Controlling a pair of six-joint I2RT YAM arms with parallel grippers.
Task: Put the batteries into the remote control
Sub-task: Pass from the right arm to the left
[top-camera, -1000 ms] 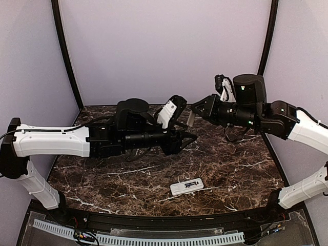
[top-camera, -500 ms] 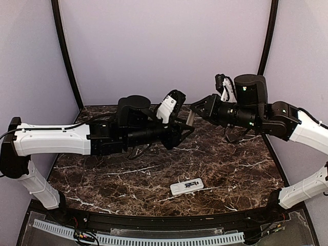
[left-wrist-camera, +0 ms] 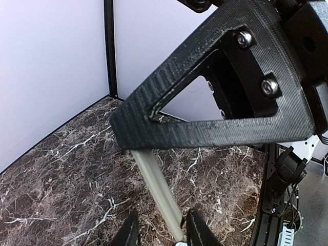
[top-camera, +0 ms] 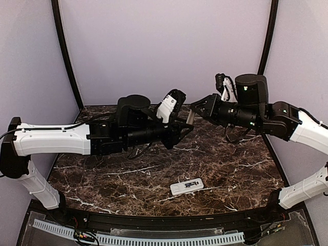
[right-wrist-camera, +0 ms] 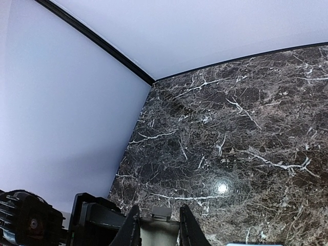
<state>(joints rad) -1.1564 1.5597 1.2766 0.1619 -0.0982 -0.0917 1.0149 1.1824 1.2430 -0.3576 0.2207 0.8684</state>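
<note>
The white remote control (top-camera: pixel 187 186) lies on the marble table near the front edge, a dark patch on its upper face. My right gripper (top-camera: pixel 195 110) is shut on the small flat white cover piece (top-camera: pixel 190 118) and holds it in the air; the cover also shows between its fingers in the right wrist view (right-wrist-camera: pixel 156 231). My left gripper (top-camera: pixel 187 128) is open, its fingers on either side of the cover's free end (left-wrist-camera: pixel 160 193). In the left wrist view the cover lies close to the right-hand finger (left-wrist-camera: pixel 201 231). The batteries are in view as the dark patch in the remote's open compartment.
The dark marble table (top-camera: pixel 241 164) is walled by pale panels with black corner posts (top-camera: pixel 65 56). Both arms reach across the table's middle and meet above its back half. A ridged white strip (top-camera: pixel 154 239) runs along the front edge.
My left gripper has risen and moved a little right, up to the cover's lower end. The right gripper with the cover has barely moved. The remote has not moved.
</note>
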